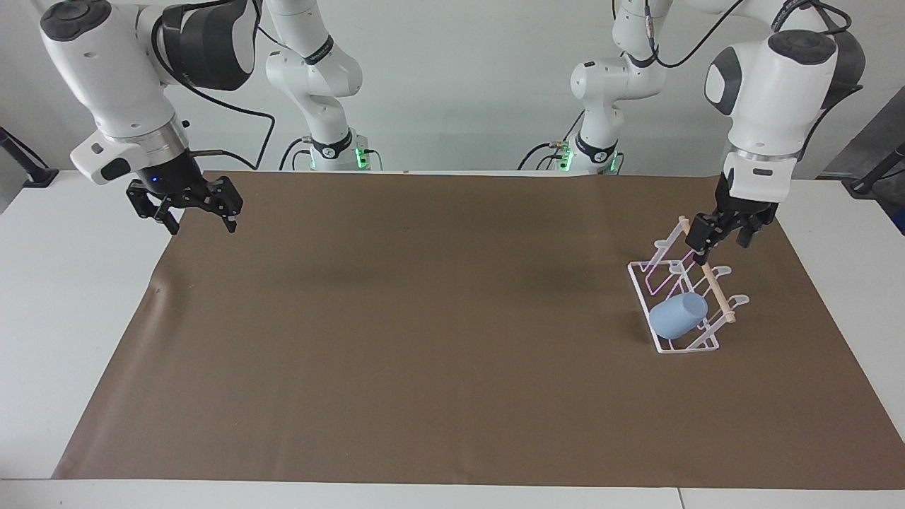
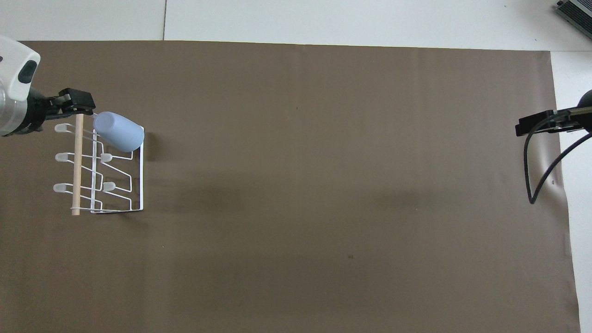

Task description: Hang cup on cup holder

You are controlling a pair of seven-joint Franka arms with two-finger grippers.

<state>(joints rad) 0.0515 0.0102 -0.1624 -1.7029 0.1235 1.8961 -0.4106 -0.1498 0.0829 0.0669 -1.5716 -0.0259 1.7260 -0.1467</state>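
Light-blue plastic cup (image 1: 678,317) (image 2: 118,131) hangs tilted on white wire cup holder (image 1: 684,288) (image 2: 99,169), near left arm's end of bench.
Left gripper (image 1: 722,235) (image 2: 69,102) over holder's wooden dowel, released, fingers apart; right gripper (image 1: 200,208) waits at right arm's end, fingers spread.

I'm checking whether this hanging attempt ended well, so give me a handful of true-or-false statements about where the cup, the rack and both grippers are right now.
1. The cup sits on a peg of the cup holder. True.
2. The left gripper grips the cup. False: it is open, up above the holder's wooden dowel and apart from the cup.
3. The cup hangs at the holder's end nearest the robots. False: it is at the end farthest from them.
4. The right gripper waits open at the right arm's end of the table, holding nothing. True.
5. Two cups hang on the holder. False: only one.
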